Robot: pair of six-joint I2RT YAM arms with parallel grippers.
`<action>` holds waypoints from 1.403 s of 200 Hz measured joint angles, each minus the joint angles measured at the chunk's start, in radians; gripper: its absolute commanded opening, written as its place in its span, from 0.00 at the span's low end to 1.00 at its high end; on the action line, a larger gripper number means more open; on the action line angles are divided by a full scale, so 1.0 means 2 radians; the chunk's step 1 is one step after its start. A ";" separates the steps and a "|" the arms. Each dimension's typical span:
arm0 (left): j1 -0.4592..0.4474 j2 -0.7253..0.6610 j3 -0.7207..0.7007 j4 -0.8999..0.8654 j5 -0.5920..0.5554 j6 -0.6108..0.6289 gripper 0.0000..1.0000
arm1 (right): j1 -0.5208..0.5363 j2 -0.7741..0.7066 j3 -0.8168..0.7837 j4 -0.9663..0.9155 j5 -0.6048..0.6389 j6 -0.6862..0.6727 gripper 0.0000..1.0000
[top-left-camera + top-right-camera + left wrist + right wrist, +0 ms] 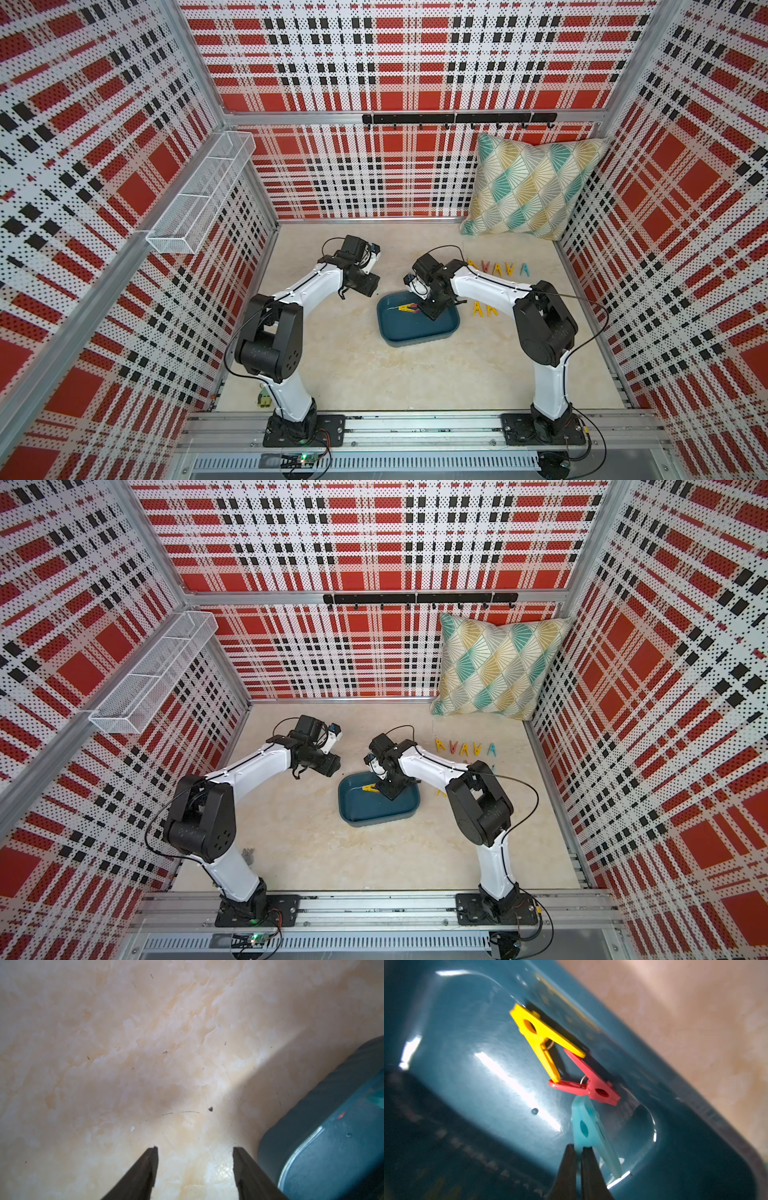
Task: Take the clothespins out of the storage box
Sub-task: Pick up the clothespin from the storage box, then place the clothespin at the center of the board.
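While gripped, blue clothespin (586, 1126) points ahead.

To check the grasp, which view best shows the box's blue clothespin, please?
Right wrist: the right gripper shut on the blue clothespin. In both top views the arm hides it; left wrist gives at most a blur.

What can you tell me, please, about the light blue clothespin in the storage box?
The light blue clothespin is a small A-shaped peg of pale blue plastic with an oval hole through its body. It is inside the storage box, near one corner, pinched by the shut right gripper. Its narrow end points at the red clothespin; whether they touch cannot be told.
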 measured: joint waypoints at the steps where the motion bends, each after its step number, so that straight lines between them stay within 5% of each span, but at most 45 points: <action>1: 0.000 0.000 0.000 0.000 0.000 0.000 0.63 | 0.000 -0.001 0.000 0.000 0.000 0.000 0.05; 93: 0.000 0.000 0.000 0.000 0.000 0.000 0.63 | -0.018 -0.119 -0.052 0.006 -0.017 0.057 0.00; 175: 0.000 0.000 0.000 -0.001 0.000 0.000 0.63 | -0.212 -0.212 -0.153 0.031 -0.027 0.144 0.00; 228: -0.001 0.000 0.000 -0.002 0.000 0.000 0.63 | -0.326 -0.199 -0.195 0.033 -0.048 0.171 0.00; 280: -0.001 0.000 0.000 -0.002 0.000 0.000 0.63 | -0.340 -0.120 -0.195 0.049 -0.053 0.182 0.00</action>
